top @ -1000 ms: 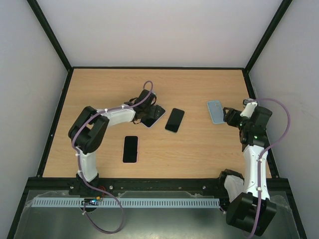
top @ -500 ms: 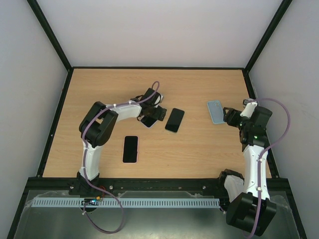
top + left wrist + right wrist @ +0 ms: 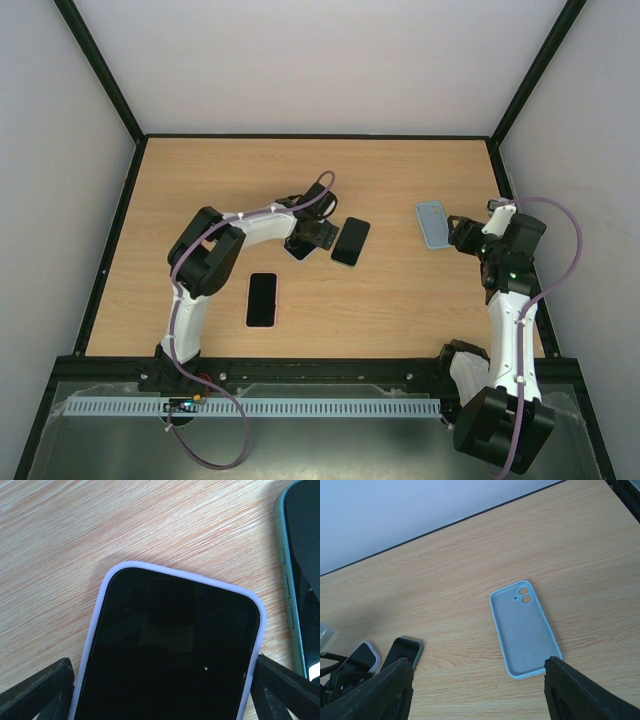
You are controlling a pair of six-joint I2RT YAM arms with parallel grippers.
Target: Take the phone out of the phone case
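A phone in a lavender case [image 3: 170, 645] lies flat on the wood table, screen up. In the top view [image 3: 297, 248] it is mostly hidden under my left gripper [image 3: 315, 233]. In the left wrist view my left gripper [image 3: 165, 685] is open wide, with one finger [image 3: 40, 690] hard against each long edge of the case. My right gripper [image 3: 460, 232] is open and empty, just right of an empty light-blue case [image 3: 432, 222]. That case also shows in the right wrist view [image 3: 524, 630], inside up, ahead of the right gripper [image 3: 477, 685].
A bare dark phone with a teal edge [image 3: 350, 241] lies just right of the cased phone; it also shows in the left wrist view [image 3: 302, 575]. Another phone in a pale pink case [image 3: 262, 298] lies nearer the front. Black frame rails border the table [image 3: 200, 180].
My left wrist has swung right and turned, so the gripper now sits over the lavender-cased phone and covers most of it. The right arm has not moved.
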